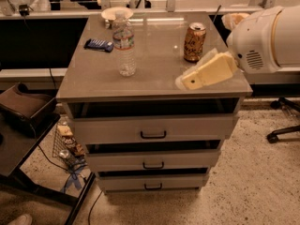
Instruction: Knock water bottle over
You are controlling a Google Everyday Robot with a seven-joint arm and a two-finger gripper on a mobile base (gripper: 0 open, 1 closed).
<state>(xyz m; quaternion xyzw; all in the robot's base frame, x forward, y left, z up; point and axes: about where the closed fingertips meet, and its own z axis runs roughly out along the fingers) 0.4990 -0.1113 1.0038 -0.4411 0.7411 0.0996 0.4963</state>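
The water bottle [124, 43] is clear ribbed plastic with a pale cap and a label band. It stands upright on the left half of the grey cabinet top [154, 81]. My gripper [190, 82] is cream-coloured and reaches in from the right on a white arm [265, 34]. It hovers over the front right of the top, well to the right of the bottle and just in front of the orange-gold drink can [194, 42].
A dark blue flat packet [99, 44] lies left of the bottle. A white bowl [116, 13] sits at the back edge. The cabinet has three drawers [153, 134]. A dark side table [21, 125] stands at left, a chair base [283, 125] at right.
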